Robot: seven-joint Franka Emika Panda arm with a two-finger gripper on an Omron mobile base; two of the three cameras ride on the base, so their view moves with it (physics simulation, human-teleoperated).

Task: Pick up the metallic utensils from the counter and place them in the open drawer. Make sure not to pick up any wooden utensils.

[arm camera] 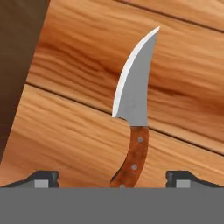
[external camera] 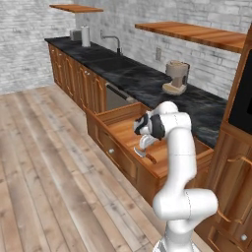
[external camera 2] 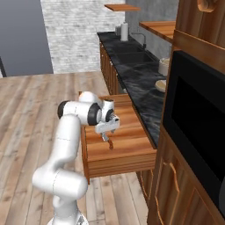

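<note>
A small knife (arm camera: 135,87) with a curved silver blade and a brown riveted handle lies flat on the floor of the open drawer (arm camera: 65,131). My gripper (arm camera: 111,177) hangs just above the handle end, open, with a fingertip on either side and nothing between them. From the base, the gripper (external camera: 144,145) points down into the pulled-out drawer (external camera: 123,130), with the knife (external camera: 146,156) under it. In the right base view the gripper (external camera 2: 107,131) hovers over the knife (external camera 2: 110,143) in the drawer (external camera 2: 127,136). The wooden utensils are out of view.
A black worktop (external camera: 147,83) runs along the brick wall with a sink, a faucet (external camera: 115,42) and a beige appliance (external camera: 176,76). A tall wooden cabinet with a dark oven front (external camera 2: 193,118) stands right of the drawer. Open plank floor (external camera: 44,162) lies to the left.
</note>
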